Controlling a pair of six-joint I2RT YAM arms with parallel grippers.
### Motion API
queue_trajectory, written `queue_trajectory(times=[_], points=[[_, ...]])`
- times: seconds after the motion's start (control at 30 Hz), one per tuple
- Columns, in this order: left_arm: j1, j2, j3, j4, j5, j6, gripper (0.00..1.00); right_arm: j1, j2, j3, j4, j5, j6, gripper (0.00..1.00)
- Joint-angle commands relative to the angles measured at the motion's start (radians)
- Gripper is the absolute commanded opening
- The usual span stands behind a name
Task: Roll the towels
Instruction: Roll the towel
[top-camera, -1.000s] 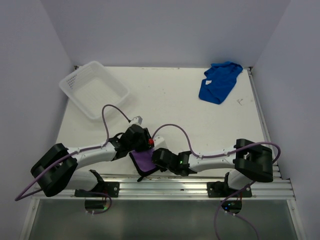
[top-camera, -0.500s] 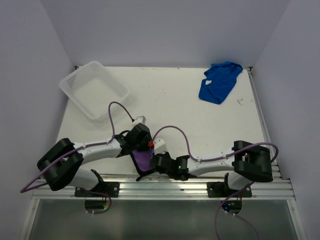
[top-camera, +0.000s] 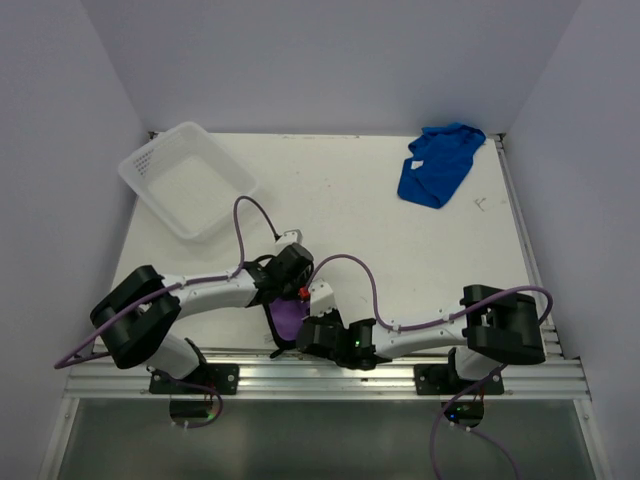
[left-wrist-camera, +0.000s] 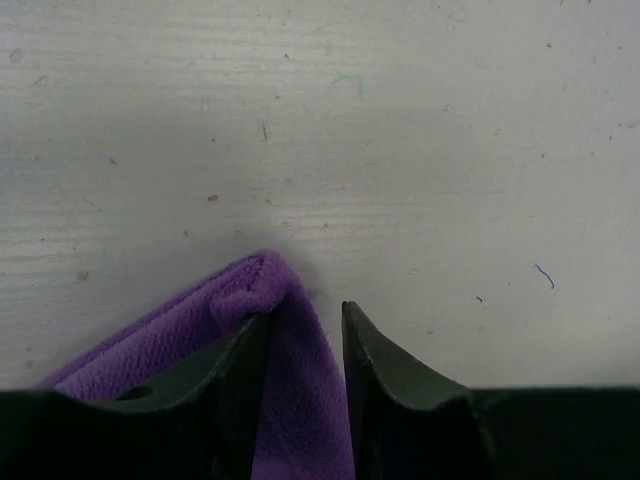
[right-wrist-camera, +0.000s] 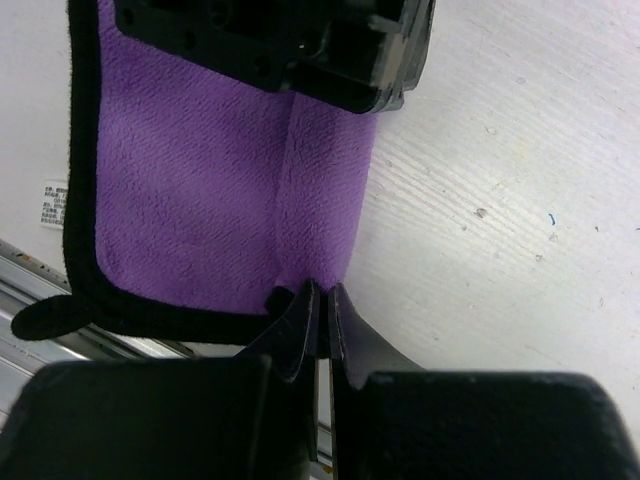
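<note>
The left claw (left-wrist-camera: 305, 318) is closing on a raised fold of the purple towel (right-wrist-camera: 190, 190), jaws still part open. The right claw (right-wrist-camera: 318, 297), shut tight, sits at that fold's hem by the table's (top-camera: 350, 220) near edge. Rolling looks barely begun: one fold in, the blue towel (top-camera: 437, 165) crumpled at the far right, and the basket (top-camera: 224, 155) holds nothing.

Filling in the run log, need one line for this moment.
phase: rolling purple towel | left fingers: closing on its fold | right fingers: shut at its near edge | blue towel: crumpled, far right, untouched
</note>
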Motion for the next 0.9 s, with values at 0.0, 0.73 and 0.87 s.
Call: queue_trajectory(times=[0.0,0.73,0.87], points=[[0.013,0.109,-0.043,-0.149,-0.132,0.053,0.40,0.044,0.008,0.023,-0.027,0.016,0.032,0.00],[0.011,0.296,-0.005,-0.167,-0.152,0.101,0.24,0.099,0.016,-0.036,0.148,0.033,-0.049,0.00],[0.009,0.331,0.015,-0.181,-0.152,0.107,0.18,0.105,0.008,-0.039,0.151,0.044,-0.052,0.00]])
